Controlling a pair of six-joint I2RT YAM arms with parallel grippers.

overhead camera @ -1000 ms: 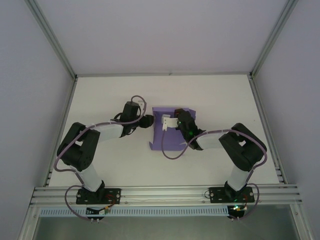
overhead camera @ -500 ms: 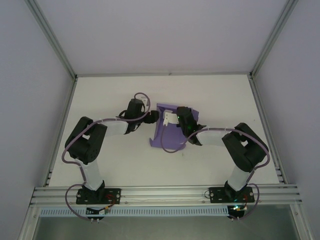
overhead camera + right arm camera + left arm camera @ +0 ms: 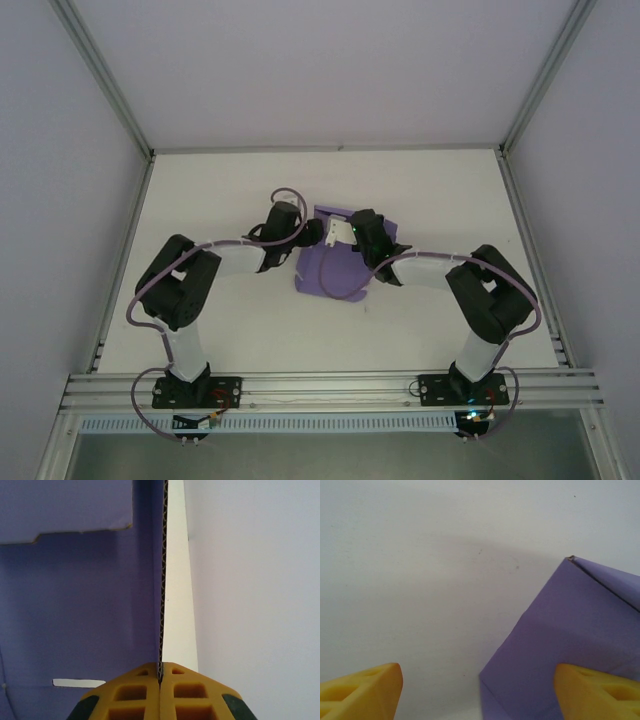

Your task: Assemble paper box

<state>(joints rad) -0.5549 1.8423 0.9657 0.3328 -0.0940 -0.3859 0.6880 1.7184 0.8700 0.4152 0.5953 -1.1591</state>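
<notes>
1. The paper box (image 3: 335,275) sits mid-worktop (image 3: 440,190) between the two arms. It's part-folded: base flat, at least one panel raised.
2. The right fingers (image 3: 161,677) are clenched on a raised panel of the paper box (image 3: 75,605). The right wrist view shows that panel edge-on, with the corrugated edge running straight up out of the pinch, purple face on one side and bare worktop on the other. In the top view the right fingers (image 3: 345,232) are at the box's far edge.
3. The left fingers (image 3: 476,690) are spread wide and holding nothing. One tip is over bare worktop (image 3: 420,580); the other is over the purple card (image 3: 570,620), so they straddle its left edge near a corner. In the top view the left fingers (image 3: 306,240) are just beside the box's far-left corner.
4. Step in hand, as I read it: right arm holds one wall upright as an anchor while the left lines up on the neighbouring side.
5. Can't tell from the top view whether the left side wall is already creased up or still flat. It's small and partly hidden under the wrists.
6. Next move probably calls for the left fingers to drop onto that edge, close on it and swing it up to meet the held wall.
7. The right grip needs to stay firm, or the thin card will slide on the worktop or the wall will spring back.
</notes>
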